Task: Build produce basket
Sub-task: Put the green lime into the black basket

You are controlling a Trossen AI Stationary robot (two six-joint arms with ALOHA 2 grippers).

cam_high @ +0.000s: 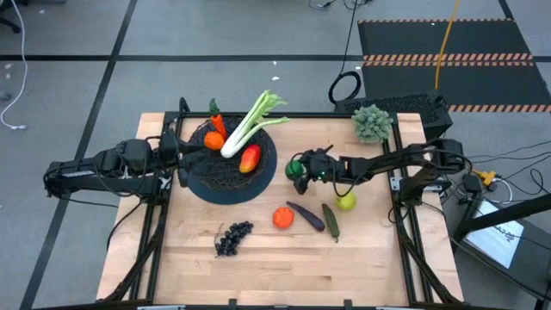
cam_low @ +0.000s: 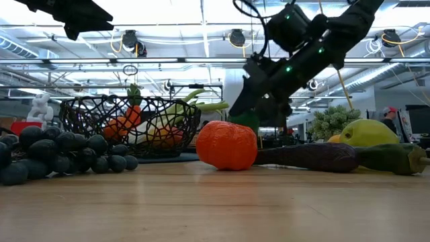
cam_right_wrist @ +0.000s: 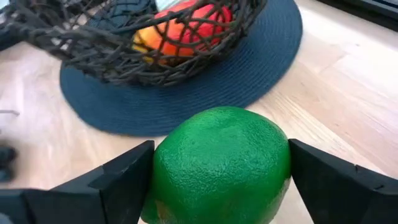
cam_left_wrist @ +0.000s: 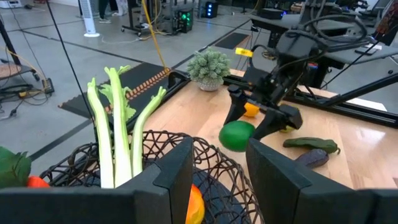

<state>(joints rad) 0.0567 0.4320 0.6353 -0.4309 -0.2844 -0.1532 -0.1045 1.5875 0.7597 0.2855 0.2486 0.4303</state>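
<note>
Wooden worktop [cam_high: 284,267]: basket [cam_high: 200,182] holds several items; right pincer [cam_high: 297,169], spread, straddles green apple [cam_right_wrist: 221,165] beside it; others remain out.

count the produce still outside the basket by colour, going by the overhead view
green: 2 (apple, cucumber)
yellow: 1 (lemon)
orange: 1 (orange)
purple or dark: 2 (eggplant, grapes)
total: 6

Grey-green frilly clump [cam_high: 372,122] at the table's [cam_high: 362,267] far right corner, round dark mat [cam_right_wrist: 186,99] on the wood
</note>
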